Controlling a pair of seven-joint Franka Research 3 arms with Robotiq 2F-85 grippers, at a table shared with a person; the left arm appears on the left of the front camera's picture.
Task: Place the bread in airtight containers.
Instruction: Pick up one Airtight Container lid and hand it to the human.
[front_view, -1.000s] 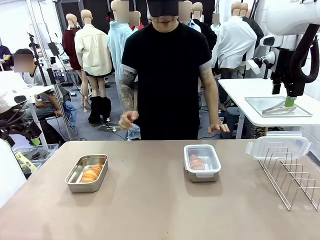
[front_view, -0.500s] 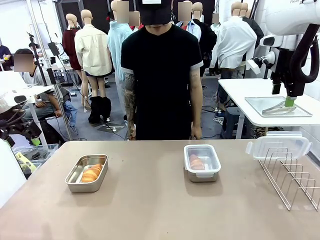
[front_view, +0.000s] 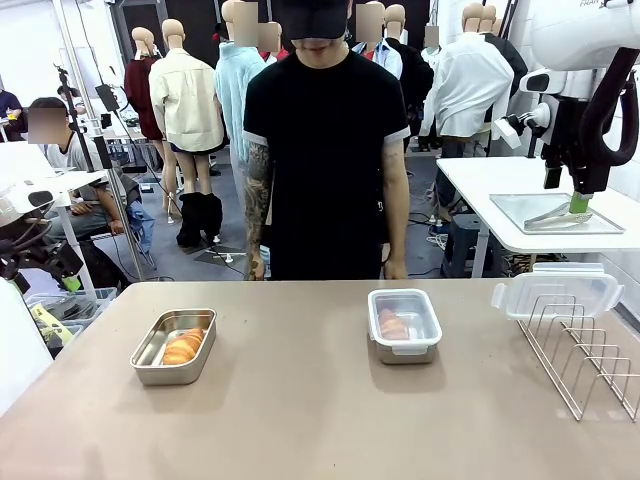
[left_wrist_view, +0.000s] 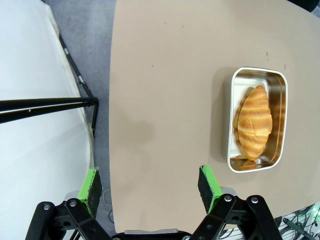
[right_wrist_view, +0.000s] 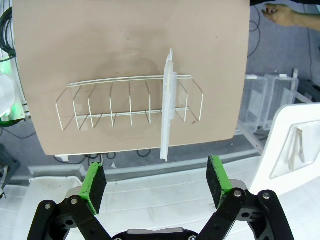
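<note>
Two steel airtight containers sit on the tan table. The left one (front_view: 150, 350) is uncovered, with a golden croissant (front_view: 183, 346) lying in it. The right one (front_view: 404, 345) wears a clear lid, and a second croissant (front_view: 391, 324) shows through it. In the left wrist view my left gripper (left_wrist_view: 150, 184) hangs open high over the table's edge, apart from the uncovered container (left_wrist_view: 232, 120) and its bread (left_wrist_view: 254, 122). My right gripper (right_wrist_view: 156, 179) is open too, high above a spare clear lid (right_wrist_view: 167, 107) standing in the wire rack (right_wrist_view: 110, 102).
The wire rack (front_view: 590, 350) with the spare lid (front_view: 556, 290) leaning on it fills the table's right end. A person (front_view: 325, 150) stands at the far side with arms down. A white side table behind carries a flat steel tray (front_view: 520, 205).
The person has lowered both hands from waist height to their sides. Containers, bread, lid and both arms have stayed put.
</note>
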